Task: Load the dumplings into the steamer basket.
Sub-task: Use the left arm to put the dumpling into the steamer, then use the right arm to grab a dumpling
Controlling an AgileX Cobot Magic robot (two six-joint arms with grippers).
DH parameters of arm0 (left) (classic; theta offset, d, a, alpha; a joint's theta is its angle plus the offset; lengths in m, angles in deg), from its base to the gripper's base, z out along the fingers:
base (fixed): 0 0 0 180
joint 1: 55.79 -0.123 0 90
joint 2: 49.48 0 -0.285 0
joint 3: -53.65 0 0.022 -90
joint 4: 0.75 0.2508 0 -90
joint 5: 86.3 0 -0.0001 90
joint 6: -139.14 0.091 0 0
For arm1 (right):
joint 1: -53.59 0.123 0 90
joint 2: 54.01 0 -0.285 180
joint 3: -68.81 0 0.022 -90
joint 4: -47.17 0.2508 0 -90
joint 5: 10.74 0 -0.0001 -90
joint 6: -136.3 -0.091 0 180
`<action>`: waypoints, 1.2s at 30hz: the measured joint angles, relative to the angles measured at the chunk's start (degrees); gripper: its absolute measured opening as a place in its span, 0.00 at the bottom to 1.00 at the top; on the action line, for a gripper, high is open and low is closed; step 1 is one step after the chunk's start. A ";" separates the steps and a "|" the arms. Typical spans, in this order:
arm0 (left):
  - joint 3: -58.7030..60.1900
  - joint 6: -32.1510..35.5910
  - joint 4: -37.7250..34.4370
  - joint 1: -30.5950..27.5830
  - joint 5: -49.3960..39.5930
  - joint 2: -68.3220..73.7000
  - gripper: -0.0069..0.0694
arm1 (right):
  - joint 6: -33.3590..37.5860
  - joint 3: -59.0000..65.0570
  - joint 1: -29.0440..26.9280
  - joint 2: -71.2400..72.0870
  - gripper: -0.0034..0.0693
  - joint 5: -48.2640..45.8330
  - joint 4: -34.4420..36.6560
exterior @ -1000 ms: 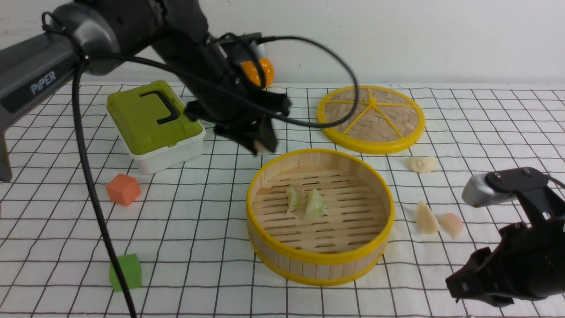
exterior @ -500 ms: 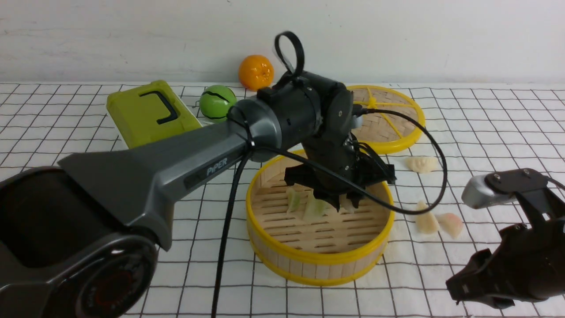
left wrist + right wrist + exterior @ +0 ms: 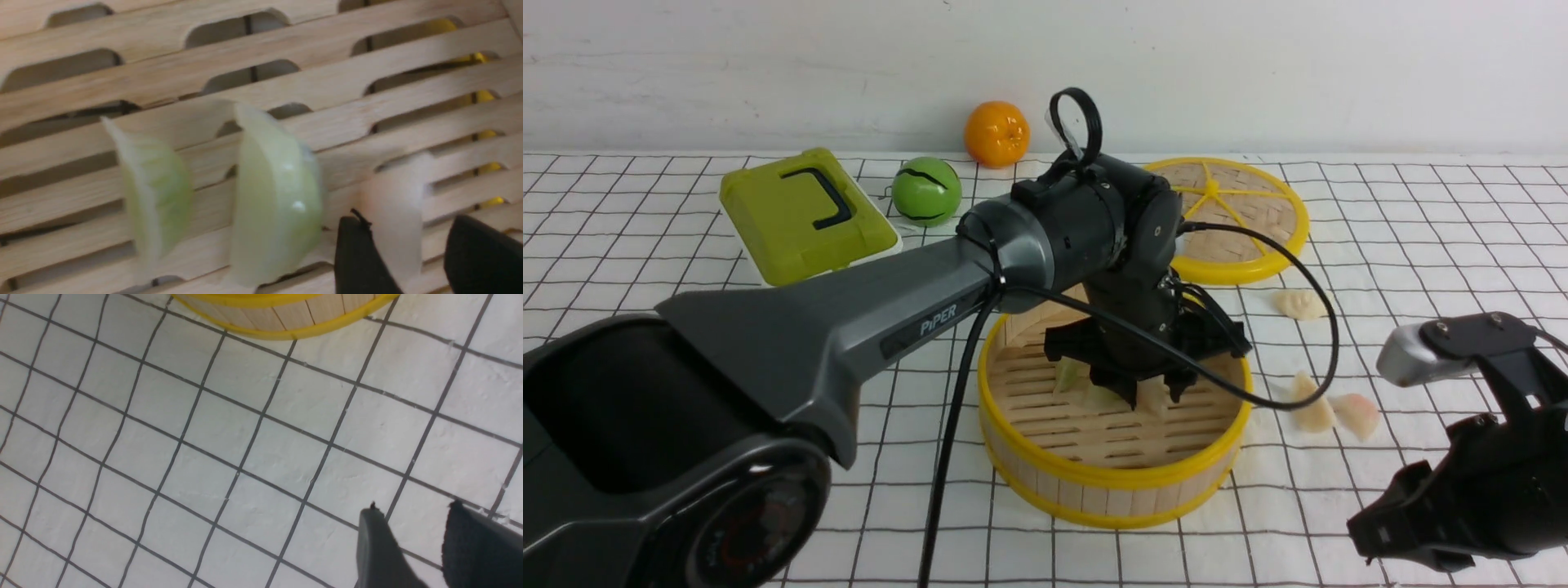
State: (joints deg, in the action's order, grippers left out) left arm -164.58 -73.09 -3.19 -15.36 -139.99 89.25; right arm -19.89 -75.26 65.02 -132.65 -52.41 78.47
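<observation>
1. Left hand (image 3: 1156, 396) sits low inside the steamer basket (image 3: 1111, 478). Its fingers are spread to either side of a whitish dumpling (image 3: 394, 204), which appears to rest on the basket's slats, just beside two green dumplings (image 3: 155, 196) (image 3: 278, 196).
2. The step in hand looks like the release. Done well, the hand rises straight up with its fingers apart, so neither finger drags the whitish dumpling or knocks the green pair.
3. It should clear the basket's yellow rim before swinging away. The cable (image 3: 1290, 392) looping over that rim could snag.
4. Three dumplings lie on the surface (image 3: 1421, 245) outside the basket: one (image 3: 1300, 304) alone and two (image 3: 1312, 408) (image 3: 1356, 415) just beside each other.
5. The right hand (image 3: 412, 506), spread and empty, hovers over the surface near the basket's wall. It looks better placed to fetch those three.
</observation>
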 joint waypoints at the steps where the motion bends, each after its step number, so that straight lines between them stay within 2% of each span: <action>1: 0.00 0.46 -0.40 0.00 0.25 0.00 0.53 | 0.00 0.00 0.00 0.00 0.38 0.00 0.00; 9: -0.34 1.25 1.53 0.00 0.34 -0.04 0.54 | 0.00 0.00 0.00 0.00 0.38 -0.55 0.05; 15: -6.40 1.67 4.96 0.00 -2.33 -0.85 0.54 | 0.00 0.00 0.00 0.00 0.38 -0.87 0.05; 18: -10.33 4.41 5.23 0.00 -4.64 -1.03 0.53 | 0.00 0.00 0.00 0.00 0.38 -0.87 0.05; 19: -12.67 7.68 5.96 0.00 -6.75 -1.55 0.50 | 0.00 0.00 0.00 0.00 0.38 -0.94 0.17; 22: -15.40 10.68 7.61 0.00 -8.89 -3.88 0.40 | 0.11 0.00 0.00 0.00 0.38 -1.33 0.23; 28: -16.65 13.93 9.50 0.00 -9.03 -17.48 0.09 | 0.24 0.00 0.00 0.00 0.38 3.05 0.18; 33: -15.90 15.93 11.39 0.00 -8.66 -31.51 0.07 | 0.24 0.00 0.00 0.00 0.38 6.18 0.47; 36: -7.88 15.99 16.15 0.00 -8.40 -43.41 0.07 | -0.37 -0.88 0.00 -0.12 0.38 5.59 0.79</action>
State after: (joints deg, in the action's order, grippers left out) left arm -172.46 -57.11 12.96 -15.36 -148.40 45.85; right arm -20.26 -76.14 65.02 -132.77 -46.83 79.26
